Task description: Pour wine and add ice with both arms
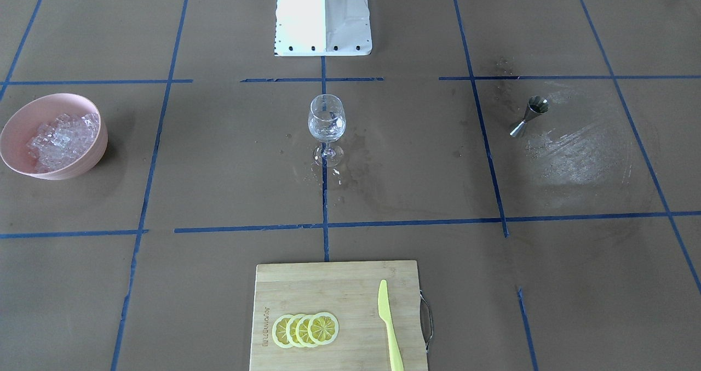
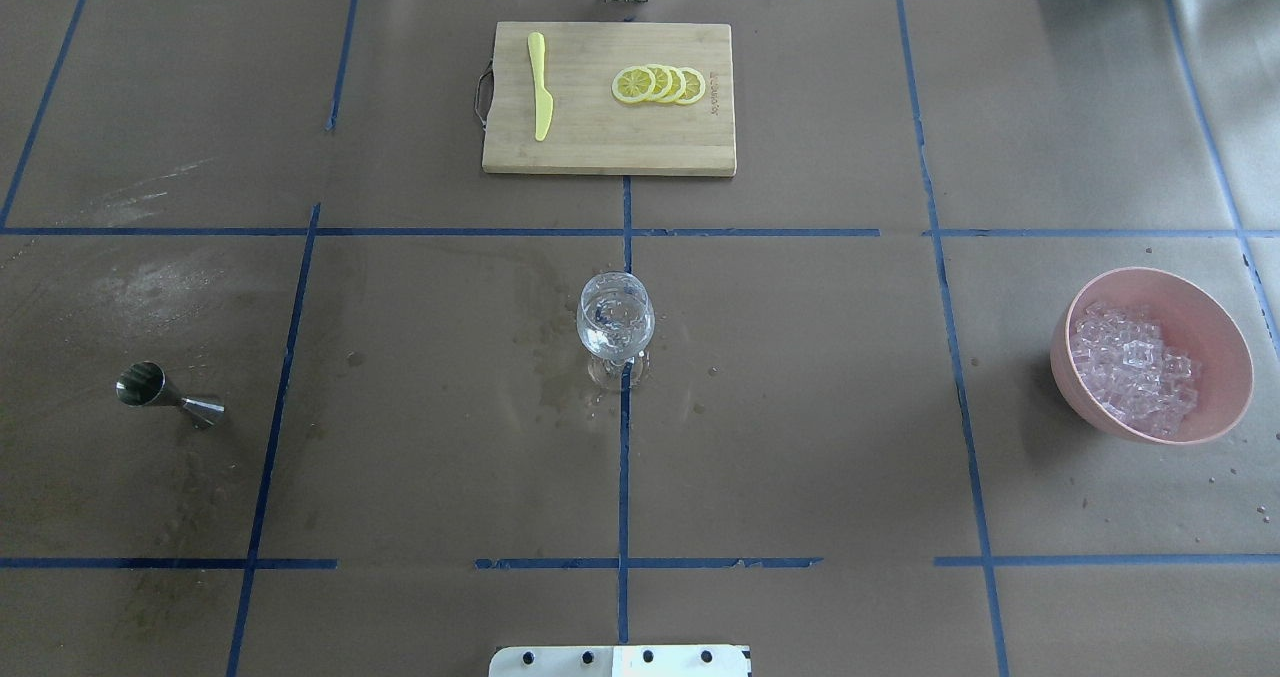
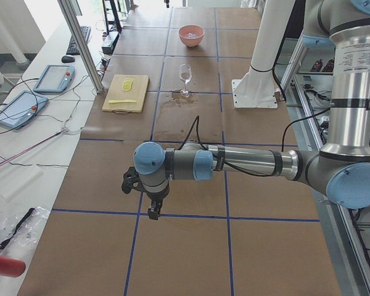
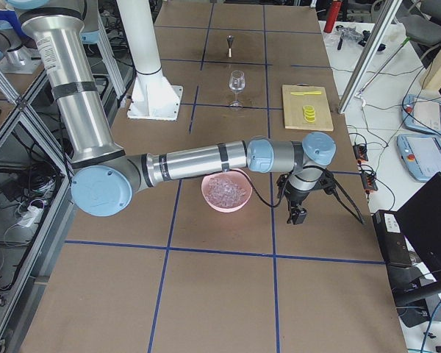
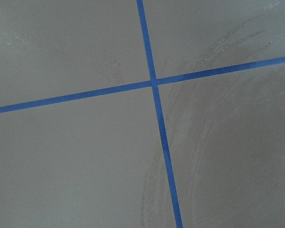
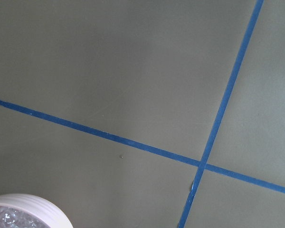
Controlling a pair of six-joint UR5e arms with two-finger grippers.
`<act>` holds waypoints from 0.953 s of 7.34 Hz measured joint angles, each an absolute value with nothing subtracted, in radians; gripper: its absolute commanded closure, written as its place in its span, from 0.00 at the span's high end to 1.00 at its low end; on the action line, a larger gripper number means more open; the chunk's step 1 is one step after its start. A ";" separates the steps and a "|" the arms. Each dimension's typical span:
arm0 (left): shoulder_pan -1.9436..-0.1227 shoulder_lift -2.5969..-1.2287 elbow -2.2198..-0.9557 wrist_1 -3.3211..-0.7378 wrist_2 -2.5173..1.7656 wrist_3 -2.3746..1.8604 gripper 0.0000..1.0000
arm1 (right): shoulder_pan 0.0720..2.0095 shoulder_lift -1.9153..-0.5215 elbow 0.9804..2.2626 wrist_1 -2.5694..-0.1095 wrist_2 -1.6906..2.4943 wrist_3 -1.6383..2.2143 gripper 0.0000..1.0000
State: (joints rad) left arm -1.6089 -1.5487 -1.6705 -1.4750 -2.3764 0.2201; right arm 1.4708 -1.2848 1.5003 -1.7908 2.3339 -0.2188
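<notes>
Overhead exterior: the ice [image 2: 1135,372] is heaped in a pink bowl [image 2: 1215,332], middle right. Left hand [image 3: 153,211] and right hand [image 4: 297,215] hang over bare table, and whether they are open cannot be told. No step is judged begun; a reach to the bowl is needed.

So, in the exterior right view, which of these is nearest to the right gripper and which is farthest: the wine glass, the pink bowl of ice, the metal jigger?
1. Pink bowl of ice, close to the right gripper, toward the robot.
2. Wine glass, at mid-table.
3. Jigger, at the table's far end.
</notes>
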 measured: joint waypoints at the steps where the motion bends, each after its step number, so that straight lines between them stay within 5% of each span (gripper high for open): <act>1: -1.610 -1.549 -1.681 -1.475 -2.376 0.220 1.00 | 1.470 -1.288 1.499 -1.799 2.340 -0.216 1.00; 7: -1.610 -1.553 -1.744 -1.485 -2.255 0.215 1.00 | 1.470 -1.283 1.499 -1.798 2.356 -0.211 1.00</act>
